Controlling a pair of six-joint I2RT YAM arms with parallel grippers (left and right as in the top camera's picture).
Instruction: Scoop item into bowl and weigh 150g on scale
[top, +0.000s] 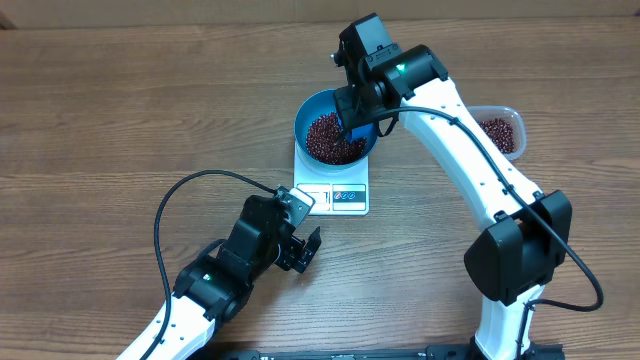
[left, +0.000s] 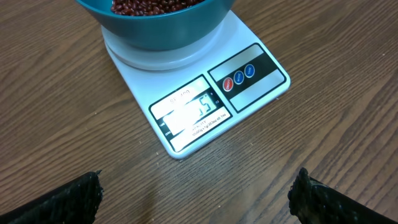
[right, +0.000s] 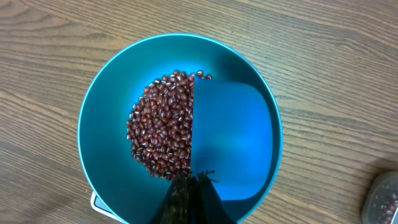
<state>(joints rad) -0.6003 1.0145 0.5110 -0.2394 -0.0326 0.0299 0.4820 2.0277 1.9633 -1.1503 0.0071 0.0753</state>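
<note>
Presently my right hand (right: 189, 190) is clamped on a smooth blue scoop (right: 230, 143) over the round blue bowl (right: 102, 124) of glossy red-brown beans (right: 161, 130), atop the white square scale (left: 186, 84); my left hand (left: 199, 198) gapes above the wood-grain counter (left: 56, 93).

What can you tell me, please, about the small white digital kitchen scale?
The white square plastic kitchen scale lies flat on the wooden table. Its front strip carries a glare-washed display, not fully readable, beside a dark panel with one red and two blue buttons. A round blue plastic bowl of red-brown beans rests on its platform.
</note>
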